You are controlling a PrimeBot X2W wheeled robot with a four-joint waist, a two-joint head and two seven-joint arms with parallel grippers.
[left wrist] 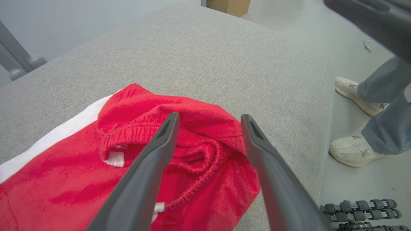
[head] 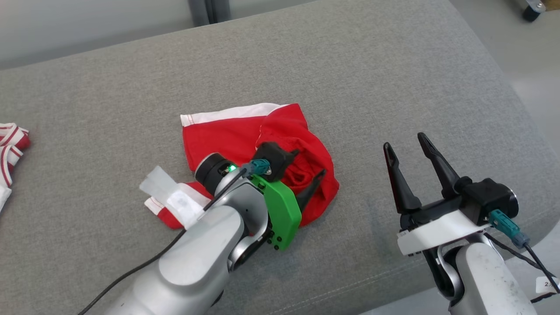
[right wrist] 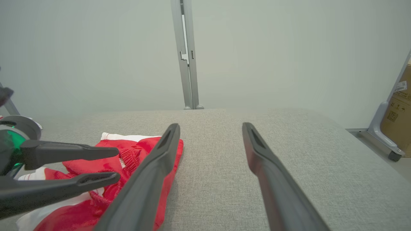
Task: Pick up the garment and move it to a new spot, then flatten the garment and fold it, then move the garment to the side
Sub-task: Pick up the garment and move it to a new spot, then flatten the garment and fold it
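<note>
Another garment lies at the far left edge of the head view; just its red-and-white striped trim is in frame. In the middle of the grey padded surface lies the garment, a bunched red piece with white trim and an elastic waistband. My left gripper hangs open just over that waistband, holding nothing, and also appears as my left gripper in the right wrist view. My right gripper stands open and empty, to the right of the red piece.
A person's legs and pale shoes stand on the floor past the surface's right edge. A cardboard box and a grey frame foot are at the right, and a grey post stands behind the surface. A caster sits at the top right.
</note>
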